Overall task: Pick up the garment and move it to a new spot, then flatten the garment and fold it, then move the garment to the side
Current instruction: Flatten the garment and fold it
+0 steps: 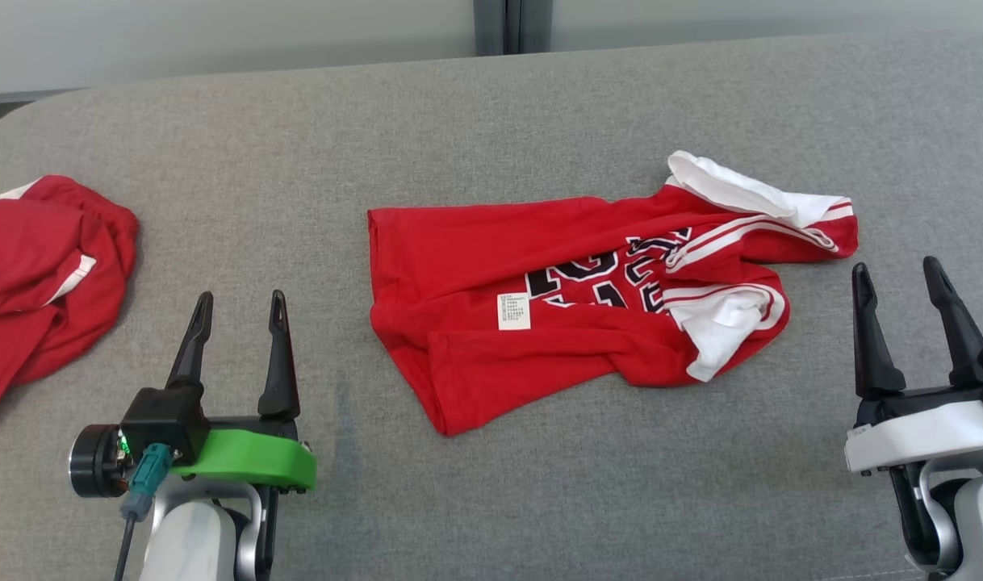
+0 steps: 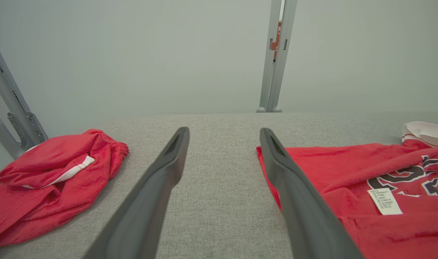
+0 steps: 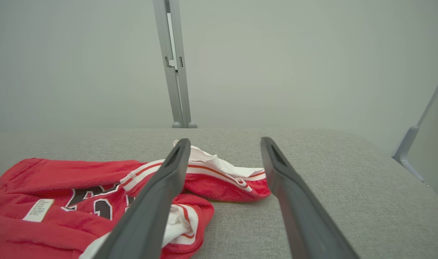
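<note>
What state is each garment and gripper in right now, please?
red jersey, crumpled, lying loose on the grey table, care label showing.
second red garment, bunched at the table's left end.
left gripper, open, empty, apart from the jersey.
right gripper, open, empty, beside the jersey's white-trimmed end.

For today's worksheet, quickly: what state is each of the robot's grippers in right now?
Left gripper: open, holding nothing.
Right gripper: open, holding nothing, just right of the red jersey.
</note>
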Available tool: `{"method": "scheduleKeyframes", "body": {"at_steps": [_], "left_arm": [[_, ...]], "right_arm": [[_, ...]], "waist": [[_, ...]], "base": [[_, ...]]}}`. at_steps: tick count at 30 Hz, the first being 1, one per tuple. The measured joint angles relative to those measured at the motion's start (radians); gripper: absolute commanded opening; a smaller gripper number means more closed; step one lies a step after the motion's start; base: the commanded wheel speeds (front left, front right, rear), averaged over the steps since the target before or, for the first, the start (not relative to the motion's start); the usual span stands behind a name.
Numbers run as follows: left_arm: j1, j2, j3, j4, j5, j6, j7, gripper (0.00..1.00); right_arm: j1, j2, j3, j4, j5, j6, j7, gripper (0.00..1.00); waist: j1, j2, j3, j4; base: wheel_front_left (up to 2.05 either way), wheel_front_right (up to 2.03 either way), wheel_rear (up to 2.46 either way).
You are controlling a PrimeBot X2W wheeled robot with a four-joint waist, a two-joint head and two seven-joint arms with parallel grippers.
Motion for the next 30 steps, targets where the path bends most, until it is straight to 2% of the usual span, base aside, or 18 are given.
{"method": "scheduleKeyframes", "body": {"at_steps": [7, 16, 22, 26, 30], "left_arm": [[0.034, 0.003, 0.005, -0.003, -0.001, 0.002, 0.000, 1.00], [0.032, 0.005, -0.005, -0.002, -0.001, 0.003, 0.000, 1.00], [0.009, 0.005, -0.018, -0.008, -0.001, 0.003, 0.000, 1.00], [-0.022, 0.002, -0.032, -0.014, -0.001, 0.003, 0.000, 1.00], [-0.039, -0.004, -0.045, -0.014, -0.004, 0.004, 0.000, 1.00]], "right_arm": [[0.055, 0.025, 0.007, -0.082, -0.012, 0.000, 0.052, 1.00], [0.059, 0.021, 0.019, -0.101, -0.012, 0.000, 0.073, 1.00], [0.042, -0.009, 0.135, -0.087, -0.002, 0.000, 0.144, 1.00], [0.006, -0.033, 0.229, -0.025, 0.006, 0.000, 0.199, 1.00], [-0.048, -0.048, 0.280, 0.052, 0.004, 0.000, 0.240, 1.00]], "waist": [[0.0000, 0.0000, -0.035, -0.012], [0.0000, 0.0000, -0.029, -0.006], [0.0000, 0.0000, -0.008, 0.003], [0.0000, 0.0000, 0.022, 0.014], [0.0000, 0.0000, 0.058, 0.024]], "base": [[0.00, 0.00, 0.00], [0.00, 0.00, 0.00], [0.00, 0.00, 0.00], [0.00, 0.00, 0.00], [0.00, 0.00, 0.00]]}}
